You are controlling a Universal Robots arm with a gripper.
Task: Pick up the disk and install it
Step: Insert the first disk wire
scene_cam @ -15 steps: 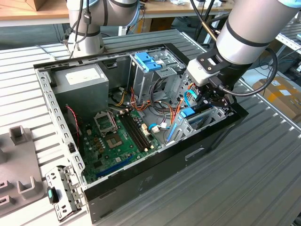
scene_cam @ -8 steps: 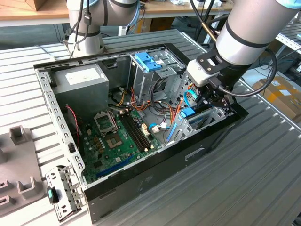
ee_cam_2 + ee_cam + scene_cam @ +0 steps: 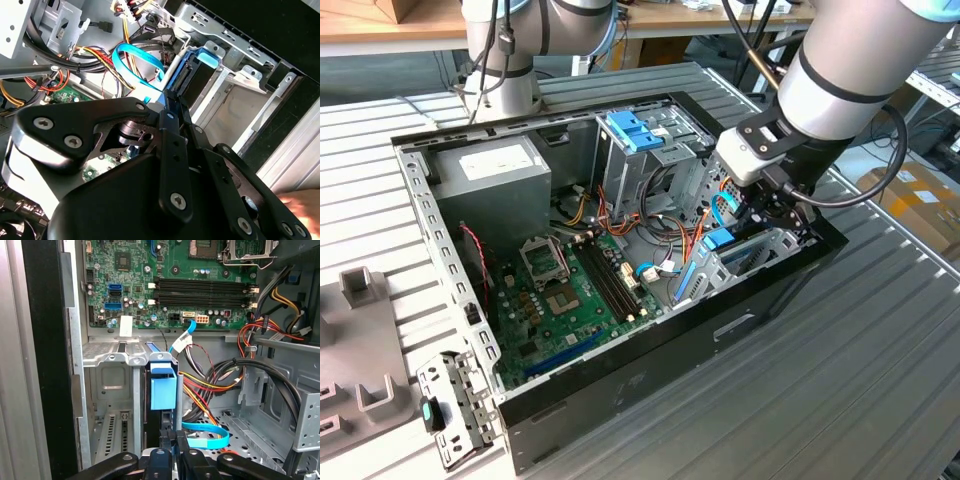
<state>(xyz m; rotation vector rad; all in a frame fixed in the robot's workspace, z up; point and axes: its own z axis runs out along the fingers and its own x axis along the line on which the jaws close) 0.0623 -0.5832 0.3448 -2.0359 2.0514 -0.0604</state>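
Black linkage bars of the tool [image 3: 173, 444] sit closest to the lens in both wrist views. Its fingers are drawn almost together and pinch the near end of the disk [image 3: 163, 386]. The disk stands on edge in the metal drive cage [image 3: 112, 359] (one blue end tab shows at its far end), near a flat blue cable [image 3: 207, 434]. In the exterior view, the tool [image 3: 775, 205] reaches into the open computer case [image 3: 620, 400] at the exterior view's right end, well apart from the motherboard [image 3: 570, 290]. The case rests on a slatted worktop [image 3: 880, 380].
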